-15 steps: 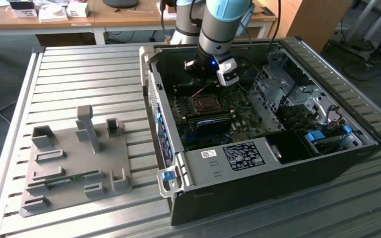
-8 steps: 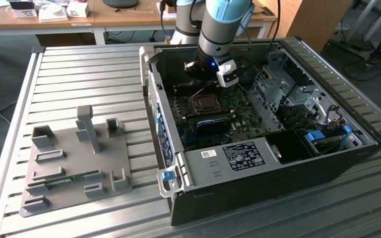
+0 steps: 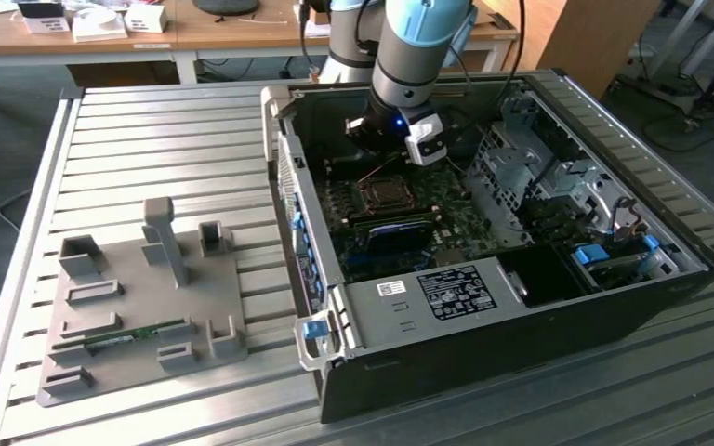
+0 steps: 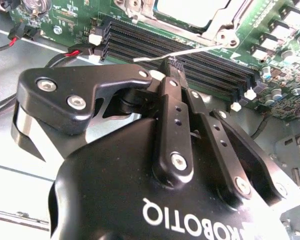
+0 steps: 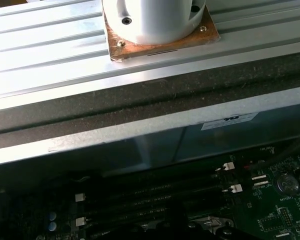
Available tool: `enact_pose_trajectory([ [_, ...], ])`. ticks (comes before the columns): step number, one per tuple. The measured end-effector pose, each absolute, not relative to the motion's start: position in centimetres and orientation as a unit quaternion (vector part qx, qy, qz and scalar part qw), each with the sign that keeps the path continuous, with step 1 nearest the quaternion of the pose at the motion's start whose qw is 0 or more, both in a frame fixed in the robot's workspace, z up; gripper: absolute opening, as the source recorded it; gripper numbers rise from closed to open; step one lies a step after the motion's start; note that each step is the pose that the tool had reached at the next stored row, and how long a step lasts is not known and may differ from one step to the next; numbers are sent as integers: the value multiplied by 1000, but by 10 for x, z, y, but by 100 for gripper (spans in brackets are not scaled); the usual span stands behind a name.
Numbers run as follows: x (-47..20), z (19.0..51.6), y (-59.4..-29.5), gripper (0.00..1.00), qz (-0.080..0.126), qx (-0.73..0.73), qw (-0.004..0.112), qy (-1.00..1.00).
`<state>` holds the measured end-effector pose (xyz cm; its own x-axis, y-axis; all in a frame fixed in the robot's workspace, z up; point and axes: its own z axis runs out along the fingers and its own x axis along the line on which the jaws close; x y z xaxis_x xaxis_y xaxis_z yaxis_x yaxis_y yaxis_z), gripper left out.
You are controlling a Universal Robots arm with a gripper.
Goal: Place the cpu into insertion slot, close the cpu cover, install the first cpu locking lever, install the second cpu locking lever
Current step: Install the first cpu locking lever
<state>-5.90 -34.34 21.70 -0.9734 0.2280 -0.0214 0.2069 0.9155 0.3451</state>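
Gripper [image 4: 171,65] clenched, fingertips near thin locking lever [image 4: 182,51] beside cpu cover [image 4: 225,25].

Gripper [image 4: 174,62] sat low inside the open computer case [image 3: 482,362], fingers together at the thin metal lever [image 4: 180,51] beside the socket [image 3: 387,193]. Memory slots [image 4: 190,60] lay directly under the fingertips. Case wall [image 3: 293,200] hemmed it in on the exterior view's left, drive cage [image 3: 543,177] on the right. Loose red and black wires [image 4: 20,37] lay near the board edge. Room above the socket was open.
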Motion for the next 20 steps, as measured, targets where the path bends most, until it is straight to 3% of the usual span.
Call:
enact_pose_trajectory([
  [20, -59, 210, -345, 11, 173, 111, 31, 978],
])
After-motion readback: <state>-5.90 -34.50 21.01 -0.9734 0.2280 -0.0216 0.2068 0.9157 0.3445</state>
